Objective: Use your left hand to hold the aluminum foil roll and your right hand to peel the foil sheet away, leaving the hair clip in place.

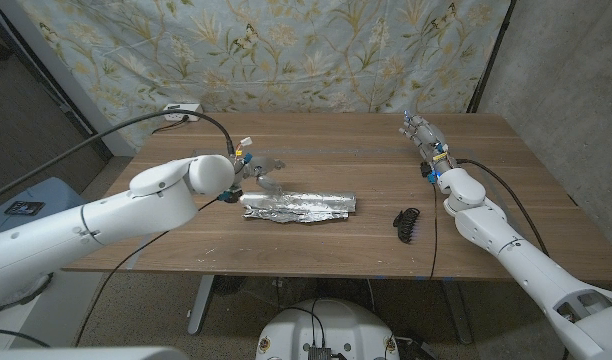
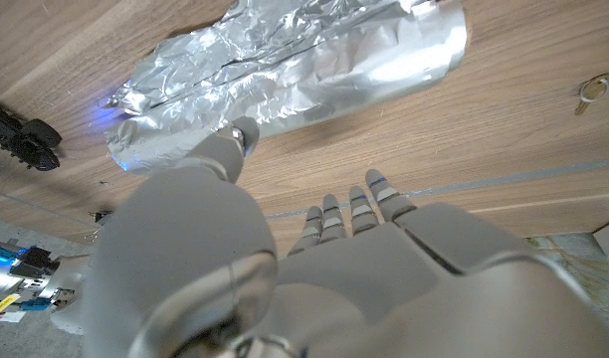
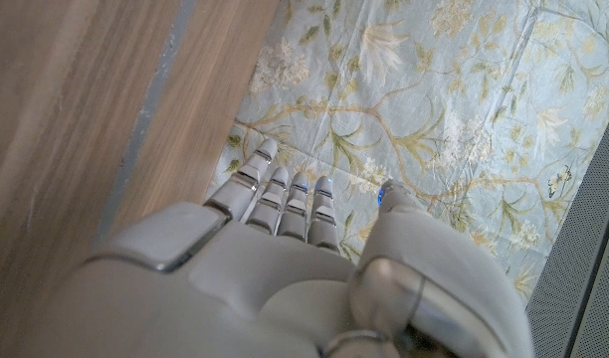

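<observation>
Head view. Wooden desk (image 1: 326,240) before a flowered cloth backdrop (image 1: 286,50). Aluminum foil roll (image 1: 299,207), crumpled, lying lengthwise near the desk's middle. Black hair clip (image 1: 407,223) on the desk, apart from the foil, toward the robot's right. Left hand (image 1: 254,166) just behind the foil's left end, fingers spread and empty, not seen touching the foil. Right hand (image 1: 421,128) well away near the far right edge of the desk, holding nothing; fingers apart as far as could be told at that size. White power outlet box (image 1: 181,108) at the far left corner of the desk, with a black cable running from it.

Left wrist view. Left hand (image 2: 324,268) seen from behind, fingers (image 2: 359,207) extended side by side over bare desk (image 2: 523,129), thumb reaching toward the foil roll (image 2: 285,75) with its tip at or just short of the foil's edge; contact not determinable. Nothing gripped. Hair clip (image 2: 21,134) beyond the foil's far end, clear of it. Small metal object lying on the desk surface.

Right wrist view. Right hand (image 3: 285,268) from behind, fingers (image 3: 285,199) straight and close together, thumb held apart, nothing held. Desk (image 3: 76,119) edge and backdrop (image 3: 464,119) beyond the fingertips.
</observation>
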### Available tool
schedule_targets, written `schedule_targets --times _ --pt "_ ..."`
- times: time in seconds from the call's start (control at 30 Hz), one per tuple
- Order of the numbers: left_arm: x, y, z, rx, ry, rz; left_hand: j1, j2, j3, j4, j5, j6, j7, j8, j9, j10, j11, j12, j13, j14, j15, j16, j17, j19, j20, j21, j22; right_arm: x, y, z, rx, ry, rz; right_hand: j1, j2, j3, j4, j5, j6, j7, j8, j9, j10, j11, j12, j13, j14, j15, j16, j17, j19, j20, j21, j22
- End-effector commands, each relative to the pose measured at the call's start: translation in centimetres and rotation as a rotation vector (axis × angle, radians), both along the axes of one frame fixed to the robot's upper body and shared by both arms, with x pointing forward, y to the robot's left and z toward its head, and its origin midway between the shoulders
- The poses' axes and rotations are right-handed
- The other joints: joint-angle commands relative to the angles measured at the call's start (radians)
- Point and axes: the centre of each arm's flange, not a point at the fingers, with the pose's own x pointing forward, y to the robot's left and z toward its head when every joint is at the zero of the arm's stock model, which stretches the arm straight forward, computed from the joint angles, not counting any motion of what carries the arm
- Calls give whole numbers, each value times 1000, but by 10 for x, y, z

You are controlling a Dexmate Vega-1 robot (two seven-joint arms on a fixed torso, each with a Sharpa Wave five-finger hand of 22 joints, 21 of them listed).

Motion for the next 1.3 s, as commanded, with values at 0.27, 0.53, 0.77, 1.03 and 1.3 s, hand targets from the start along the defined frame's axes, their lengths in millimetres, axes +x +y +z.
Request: schedule_targets --times 0.27,0.53,0.77,1.03,1.3 --pt "11 -22 13 112 40 -39 20 2 -11 -1 -2 -6 8 9 4 -9 8 0 10 -10 5 4 8 -14 5 5 2 -1 -5 4 42 -21 -23 8 0 5 -10 1 -7 2 2 4 -7 1 2 5 -8 -3 4 5 -7 -43 -1 3" --pt "9 -22 8 112 52 -38 26 6 -16 0 -4 -6 12 11 4 -6 7 5 15 -12 7 6 11 -17 8 7 3 -2 -6 3 60 -14 -33 6 0 6 -12 1 -12 2 1 4 -14 0 0 5 -9 -3 4 6 -8 -43 -1 3" --pt "6 -24 4 131 58 -31 35 12 -19 0 -4 -2 16 14 5 -4 7 11 21 -8 10 10 13 -18 9 9 3 -3 -7 2 69 -17 -39 5 0 6 -13 1 -17 1 0 4 -16 1 0 5 -11 -3 4 6 -8 -44 -1 3" --pt "3 -28 -5 143 23 -22 42 20 -28 4 -5 21 24 25 6 12 11 28 33 2 10 17 18 -13 8 15 4 -4 -16 -3 90 -13 -55 4 0 7 -16 1 -21 0 0 4 -19 1 0 5 -12 -3 5 6 -9 -43 -1 3" --pt "2 -35 -11 147 -12 -20 70 42 -26 -1 6 65 24 39 9 36 9 54 50 27 1 30 25 2 8 25 6 -4 -21 -3 96 -17 -63 3 0 8 -18 1 -22 0 0 4 -20 0 1 5 -12 -4 5 7 -9 -44 -1 3"
